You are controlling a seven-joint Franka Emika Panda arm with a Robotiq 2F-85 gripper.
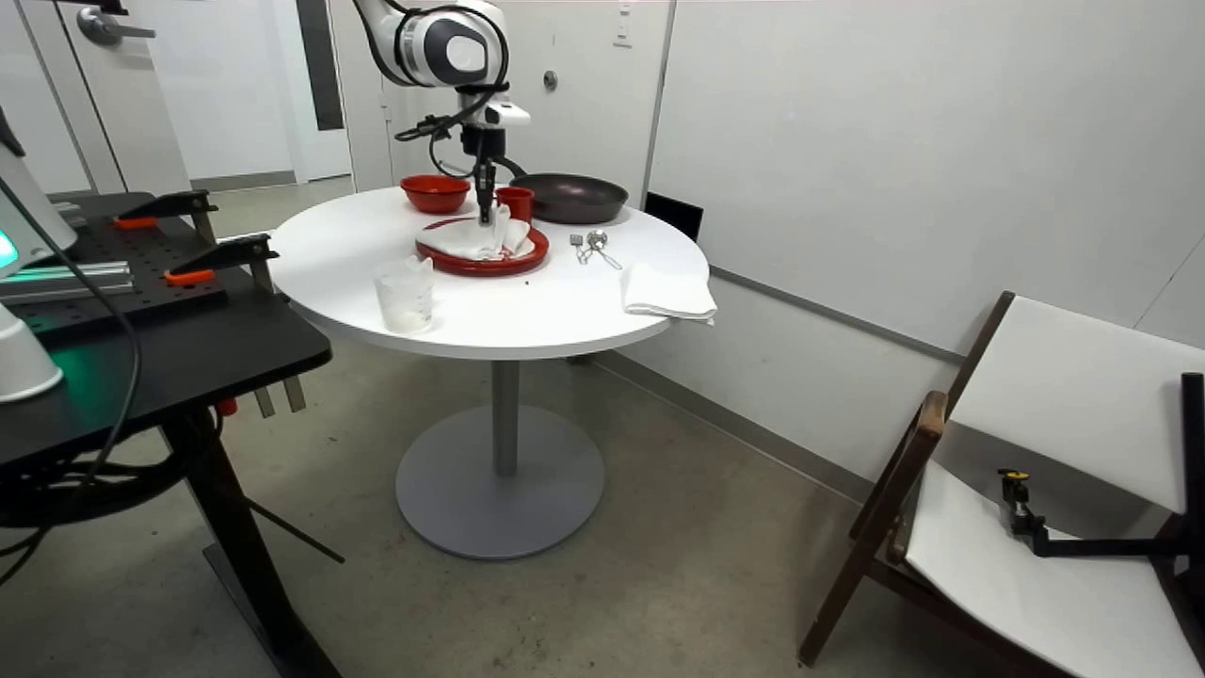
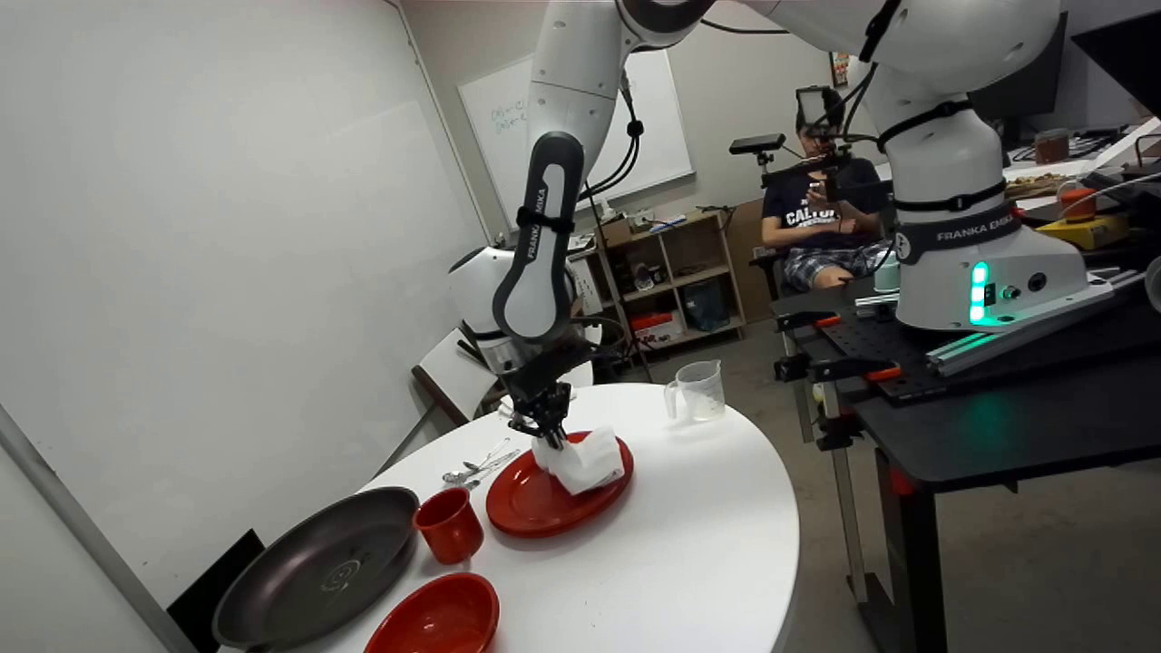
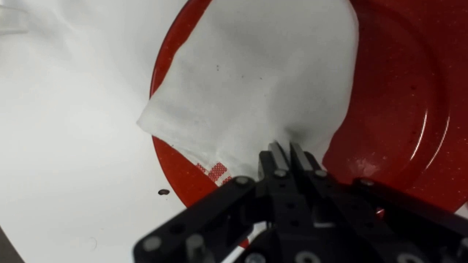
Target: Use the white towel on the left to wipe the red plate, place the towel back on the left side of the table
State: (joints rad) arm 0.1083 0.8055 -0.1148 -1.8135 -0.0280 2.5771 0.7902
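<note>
In an exterior view, from left to right, a black pan (image 2: 308,567) and a red cup (image 2: 453,533) are standing on the table (image 2: 707,526); a whiteboard (image 2: 667,131) is carrying handwriting (image 2: 510,113) too small to read; the arm (image 2: 576,100) is reaching out and bending downward, lettering along it reading FRANKA EMIKA; the white towel (image 2: 594,464) is lying creased on the red plate (image 2: 524,504); a seated person (image 2: 809,227) is wearing a shirt (image 2: 787,199) showing CAL, the remaining letters unclear; the robot's base (image 2: 948,277) is repeating FRANKA EMIKA. The wrist view is revealing, left to right, a towel corner overhanging the plate's rim, a red-checked patch (image 3: 218,171) at the towel's edge, and the gripper (image 3: 286,146), its fingers (image 3: 302,159) standing nearly together and pinching the towel. In an exterior view the wrist (image 1: 501,113) is pointing straight down, and only there is the grey pedestal (image 1: 506,419) showing.
</note>
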